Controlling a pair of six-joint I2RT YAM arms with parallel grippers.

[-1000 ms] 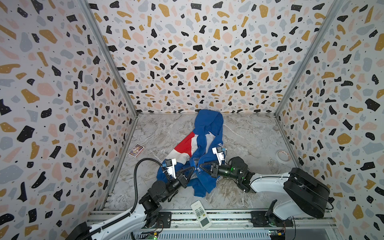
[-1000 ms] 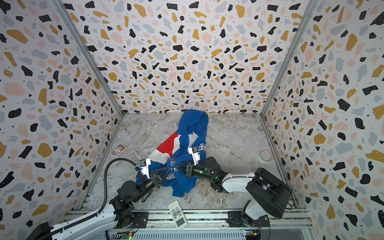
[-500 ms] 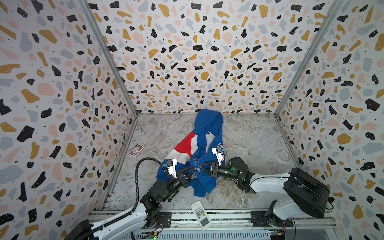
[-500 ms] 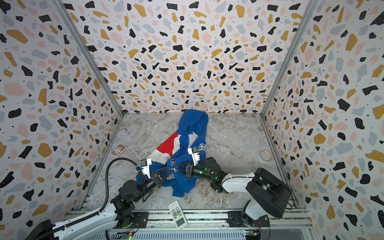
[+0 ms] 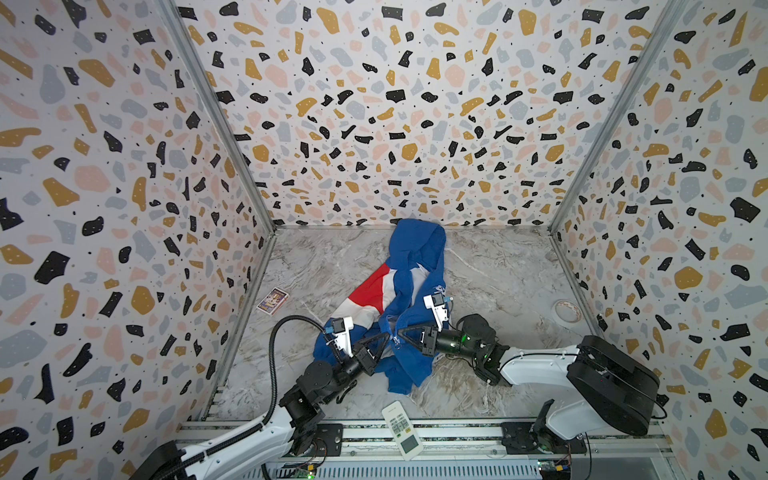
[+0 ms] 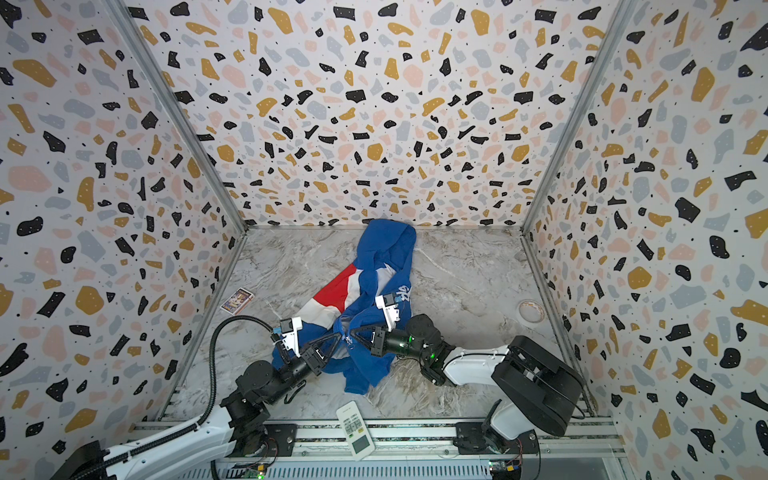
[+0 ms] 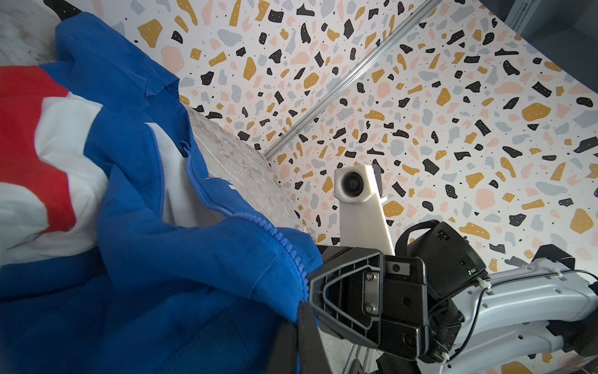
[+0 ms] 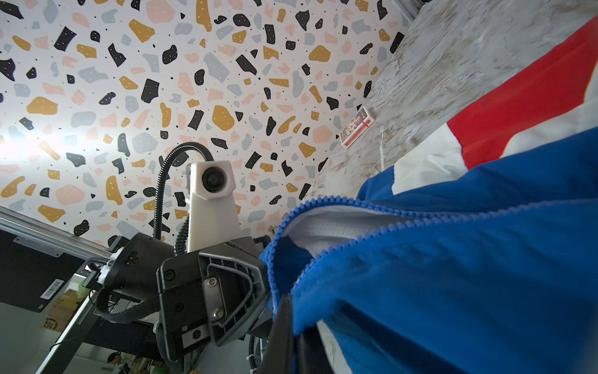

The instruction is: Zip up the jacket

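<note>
Left pincer (image 5: 385, 335) and right pincer (image 5: 400, 331) each pinched shut on the jacket (image 5: 417, 249) at its zipper edge (image 7: 284, 246), tips close together above worktop (image 5: 498, 282).

Terrazzo-patterned walls (image 5: 374, 104), marbled grey floor (image 5: 498, 270)

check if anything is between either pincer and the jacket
Nothing visible does. The left pincer and the right pincer face each other, each shut on an open zipper edge of the jacket. The remote and the small card box lie apart from it.
</note>
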